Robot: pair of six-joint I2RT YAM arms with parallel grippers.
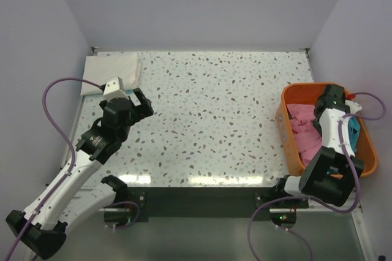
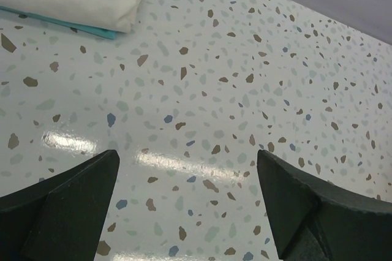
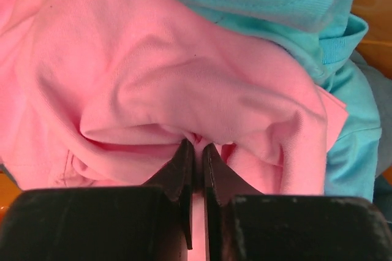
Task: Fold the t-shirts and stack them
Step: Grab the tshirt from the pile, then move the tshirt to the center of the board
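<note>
Pinching a fold of the pink shirt point(image 3: 153, 77) in the basket point(image 1: 288, 98), the right pincer point(image 3: 197, 147) is gripping tight, with the teal shirt point(image 3: 343, 89) lying beside it. The left pincer point(image 2: 187, 169) is hanging wide over the surface point(image 1: 214, 108). One folded white shirt point(image 1: 110, 71) is sitting in the far-left corner; most of the folding is probably still waiting.

A robot lab cell: blank pale walls point(image 1: 202, 3) box in a speckled table point(image 1: 214, 120)

An orange basket point(image 1: 290, 132) rests on the speckled table point(image 1: 214, 108).
</note>
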